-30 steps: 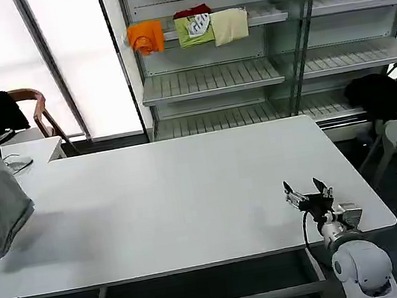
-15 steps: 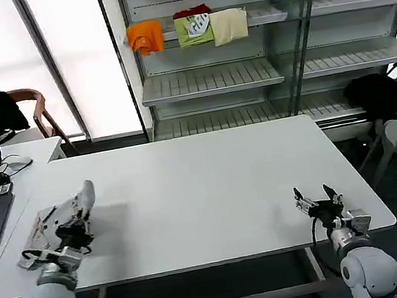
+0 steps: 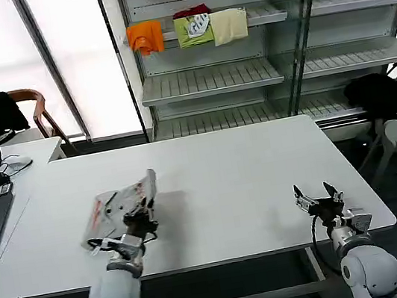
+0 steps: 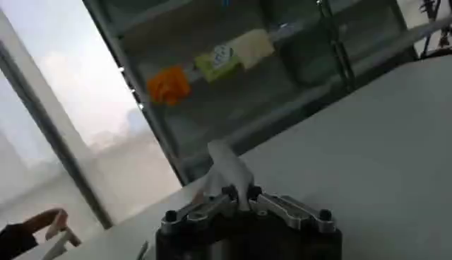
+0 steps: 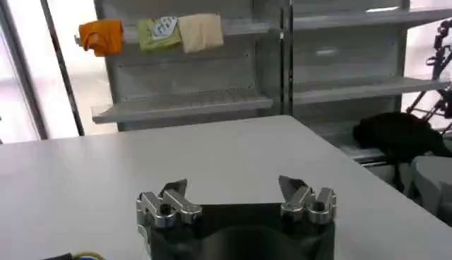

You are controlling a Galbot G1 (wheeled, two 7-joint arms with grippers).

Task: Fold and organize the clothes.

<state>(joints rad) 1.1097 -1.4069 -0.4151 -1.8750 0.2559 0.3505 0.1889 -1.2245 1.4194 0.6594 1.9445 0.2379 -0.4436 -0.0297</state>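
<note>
One light grey shirt (image 3: 120,204) was in hand at this moment: the left gripper (image 3: 140,220), low over the near-left part of the white table (image 3: 226,182), was clamped on a bunched fold of it, with the cloth pinched between the closed fingers in the left wrist view (image 4: 227,169). The garment hung crumpled above the tabletop just beyond the gripper, an orange strip at the collar showing, one corner standing up; no clean fold was visible.

Right gripper (image 3: 320,200): parked at the near-right edge of the table, jaws apart and holding nothing, well apart from the shirt.

Background stock: orange, green and cream folded garments (image 3: 189,30) sat on an upper shelf of the metal shelving (image 3: 210,79) behind the table.

Progress, as judged: early. The shirt looked merely brought over the table; spreading flat, folding and putting away all appeared outstanding.
</note>
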